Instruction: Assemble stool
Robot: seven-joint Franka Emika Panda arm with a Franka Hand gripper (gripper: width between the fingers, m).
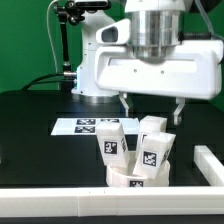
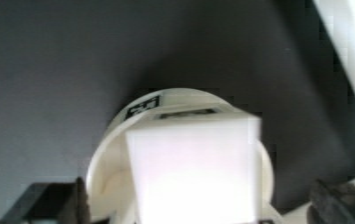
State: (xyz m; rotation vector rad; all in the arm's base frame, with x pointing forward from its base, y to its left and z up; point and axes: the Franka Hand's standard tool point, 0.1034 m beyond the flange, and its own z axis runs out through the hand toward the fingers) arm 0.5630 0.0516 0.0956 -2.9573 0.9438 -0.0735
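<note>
Pincer (image 1: 152, 107) is hanging wide open just above 3 legs (image 1: 152, 150) standing in the round seat (image 1: 135, 180), holding nothing, and probably needing to lift away next.

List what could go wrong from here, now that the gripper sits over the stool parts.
1. The open gripper hangs just above the legs; any sideways drift as it lifts might clip a leg and tilt it.
2. The legs stand close together on the round seat; whether they are fully seated cannot be seen, so one may work loose.
3. The seat lies near the white rail, so a shove might push it against that.
</note>
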